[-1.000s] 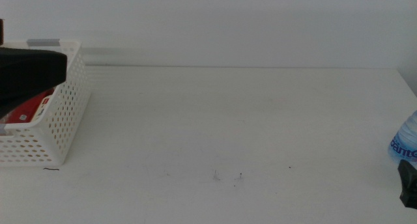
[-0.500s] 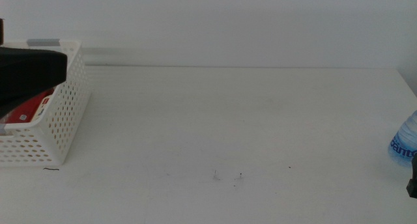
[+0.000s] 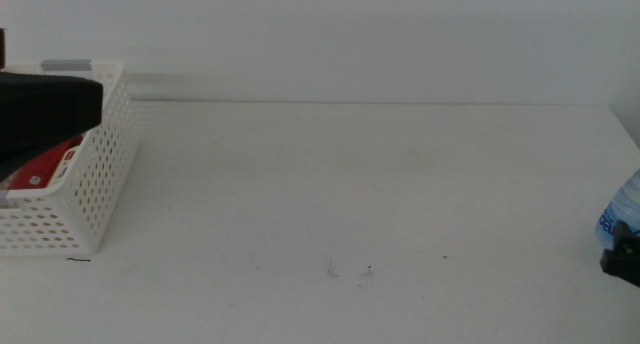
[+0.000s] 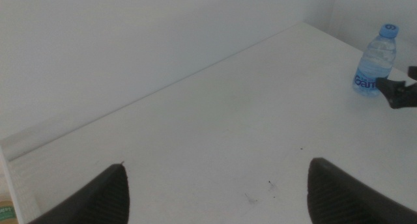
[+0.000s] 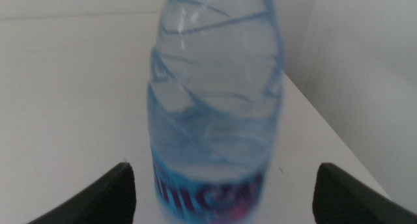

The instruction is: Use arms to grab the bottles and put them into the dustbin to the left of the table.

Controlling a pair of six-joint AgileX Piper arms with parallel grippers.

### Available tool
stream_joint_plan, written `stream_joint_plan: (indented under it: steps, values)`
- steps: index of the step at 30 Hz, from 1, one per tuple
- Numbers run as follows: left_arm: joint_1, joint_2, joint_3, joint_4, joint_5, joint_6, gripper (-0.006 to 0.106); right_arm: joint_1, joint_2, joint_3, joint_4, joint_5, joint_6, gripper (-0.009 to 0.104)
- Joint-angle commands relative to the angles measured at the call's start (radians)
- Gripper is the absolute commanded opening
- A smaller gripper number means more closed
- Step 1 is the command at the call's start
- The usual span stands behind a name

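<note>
The clear water bottle with a blue label stands upright at the table's far right edge. It fills the right wrist view. My right gripper is open right in front of it, one jaw on each side and apart from it. The white perforated dustbin stands at the far left with the red can lying inside. My left arm hangs over the dustbin, and its gripper is open and empty. The left wrist view also shows the water bottle. The yellow-drink bottle is partly in view inside the dustbin.
The white table ends close to the right of the water bottle. A few dark specks lie near the front middle. A white wall stands behind the table.
My right gripper has moved up to the water bottle's base at the right edge. The left arm, the dustbin and the can have not moved.
</note>
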Motion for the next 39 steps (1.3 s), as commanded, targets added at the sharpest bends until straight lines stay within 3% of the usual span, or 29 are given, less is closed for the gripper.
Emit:
stream_joint_plan:
  steps: [1,8,13,15,16,18,19,27,29,32,35,39]
  values:
    - [-0.002,-0.002,-0.004,-0.001,-0.007,-0.011,0.094,-0.006,0.045,-0.046,0.004,-0.019,-0.013,0.087]
    - [-0.002,-0.002,-0.004,-0.001,-0.012,-0.011,0.094,-0.006,0.166,-0.178,0.077,-0.019,-0.060,0.087]
    - [-0.002,-0.002,-0.004,-0.001,-0.014,-0.013,0.094,-0.006,0.215,-0.254,0.065,-0.016,-0.085,0.083]
    - [-0.002,-0.002,-0.004,-0.001,-0.014,-0.013,0.094,-0.006,0.220,-0.267,0.058,-0.004,-0.099,0.065]
    - [-0.002,-0.002,-0.004,-0.001,-0.014,-0.013,0.094,-0.006,0.221,-0.268,0.058,-0.004,-0.110,0.049]
    - [-0.002,-0.002,-0.004,-0.001,-0.014,-0.013,0.094,-0.006,0.221,-0.268,0.053,-0.004,-0.138,0.006]
    - [-0.002,-0.002,-0.004,-0.001,-0.014,-0.013,0.094,-0.002,0.219,-0.268,0.041,-0.004,-0.140,-0.001]
    - [-0.002,-0.002,-0.004,-0.001,-0.014,-0.011,0.094,0.178,0.093,-0.355,-0.097,0.085,-0.143,-0.002]
    - [-0.002,-0.002,-0.004,-0.001,-0.014,-0.011,0.094,0.247,0.078,-0.445,-0.176,0.201,-0.106,-0.002]
    - [-0.002,-0.002,-0.004,-0.001,-0.014,-0.011,0.094,0.336,0.102,-0.607,-0.371,0.357,0.017,-0.002]
    - [-0.002,-0.002,-0.004,-0.001,-0.014,-0.011,0.094,0.412,0.200,-0.807,-0.517,0.465,0.134,-0.002]
    - [-0.002,-0.002,-0.004,-0.001,-0.014,-0.011,0.094,0.511,0.352,-1.038,-0.590,0.506,0.239,-0.002]
